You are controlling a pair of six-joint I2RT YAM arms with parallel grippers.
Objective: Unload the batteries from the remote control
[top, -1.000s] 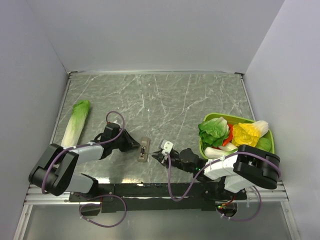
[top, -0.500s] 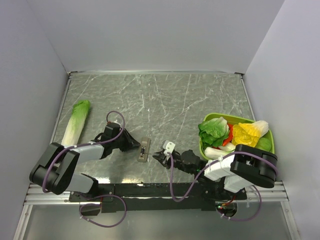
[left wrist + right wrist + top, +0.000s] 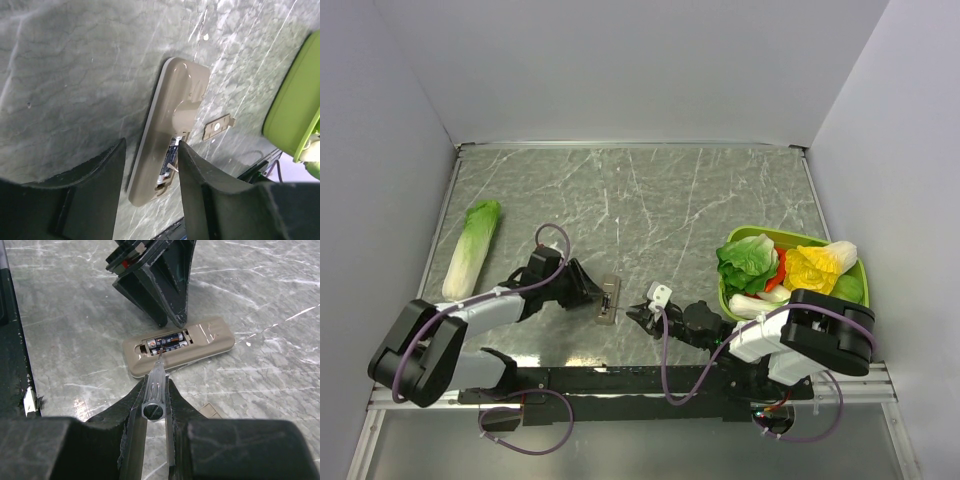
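At the left of the overhead view, a cabbage (image 3: 472, 248) lay on the bench (image 3: 650, 200), well apart from the work. Right of it, at low centre, the left hand (image 3: 590, 291) stood released. Its jaws were at the left long side of the remote control (image 3: 608, 300) without clamping it. The remote lay recess-up on the bench, with the batteries (image 3: 167, 343) seated in the open compartment. The detached cover (image 3: 218, 126) lay just beside it. Further right, the right hand (image 3: 640, 314) was clenched on a slim tool (image 3: 154, 390), whose tip rested at the batteries.

Hazards noted:
- With the remote unclamped, any levering would likely skid or tip it rather than lift a cell.
- The tip could slip off the cell.
- A freed cell might roll toward the near bench edge.

The green tray (image 3: 750, 237) at far right was uninvolved.
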